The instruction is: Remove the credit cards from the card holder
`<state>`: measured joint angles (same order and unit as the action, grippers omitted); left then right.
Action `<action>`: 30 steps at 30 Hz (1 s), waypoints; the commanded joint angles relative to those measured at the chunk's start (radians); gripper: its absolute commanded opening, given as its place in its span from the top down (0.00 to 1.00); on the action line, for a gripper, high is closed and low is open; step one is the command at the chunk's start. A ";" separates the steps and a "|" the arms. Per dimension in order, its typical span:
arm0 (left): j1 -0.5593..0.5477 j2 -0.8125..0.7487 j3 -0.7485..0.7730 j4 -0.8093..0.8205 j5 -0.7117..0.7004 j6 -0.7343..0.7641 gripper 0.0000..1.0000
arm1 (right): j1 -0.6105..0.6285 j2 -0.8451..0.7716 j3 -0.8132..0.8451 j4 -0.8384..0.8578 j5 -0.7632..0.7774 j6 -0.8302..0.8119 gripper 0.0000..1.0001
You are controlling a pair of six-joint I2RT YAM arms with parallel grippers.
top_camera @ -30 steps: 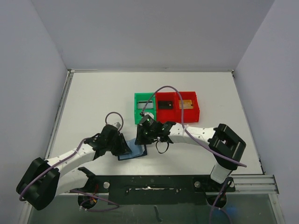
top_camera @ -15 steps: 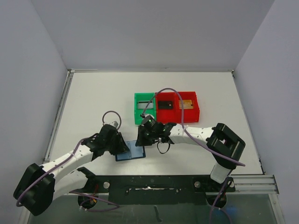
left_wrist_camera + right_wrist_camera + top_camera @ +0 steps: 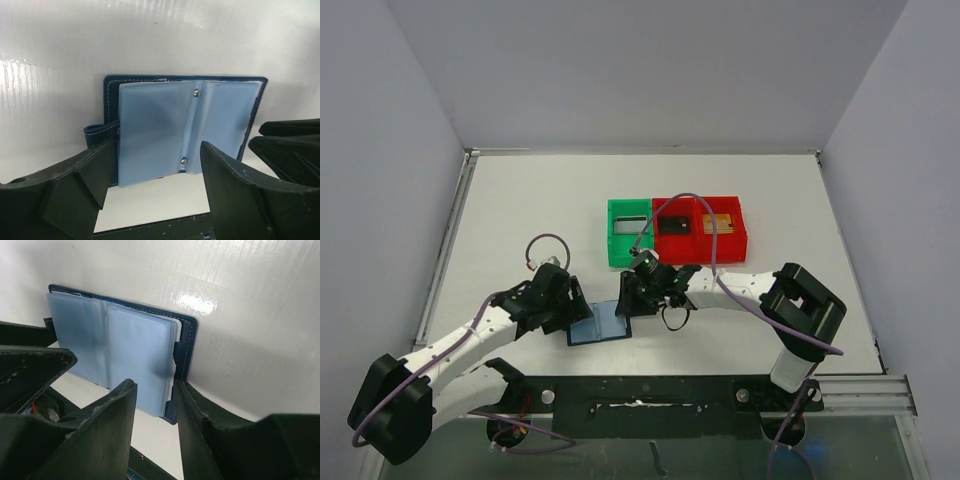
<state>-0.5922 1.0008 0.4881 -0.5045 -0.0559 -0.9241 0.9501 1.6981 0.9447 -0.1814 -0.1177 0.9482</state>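
Note:
The card holder [image 3: 603, 324] lies open near the table's front, its light blue pocket panels up, and no card shows in them. It also shows in the left wrist view [image 3: 165, 125] and the right wrist view [image 3: 125, 350]. My left gripper [image 3: 578, 318] is open at its left edge, with the jaws wide on either side of the near edge [image 3: 159, 150]. My right gripper [image 3: 623, 303] is open at its right edge [image 3: 155, 385], and one finger [image 3: 195, 405] touches the navy cover. The silver-grey card [image 3: 630, 224], the black card [image 3: 672, 225] and the gold-tan card [image 3: 721, 222] lie in the bins.
A green bin [image 3: 613, 238] and two joined red bins [image 3: 700, 245] stand just behind the right gripper. A black rail runs along the table's front edge below the card holder. Purple cables loop over both arms.
The left gripper has drawn back to the left, uncovering more of the card holder, which has turned a little. The right gripper has shifted slightly right.

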 commanded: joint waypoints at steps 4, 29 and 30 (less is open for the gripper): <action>0.002 0.044 -0.063 0.079 0.044 -0.032 0.33 | -0.001 0.010 0.034 0.022 0.005 -0.006 0.60; 0.001 0.098 -0.112 0.253 0.192 0.011 0.77 | 0.029 0.072 0.126 -0.214 0.177 -0.031 0.56; 0.001 0.102 -0.112 0.259 0.196 0.016 0.79 | 0.034 0.083 0.131 -0.210 0.169 -0.036 0.56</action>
<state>-0.5877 1.0786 0.3866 -0.2722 0.1101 -0.9314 0.9653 1.7409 1.0382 -0.3492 0.0078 0.9382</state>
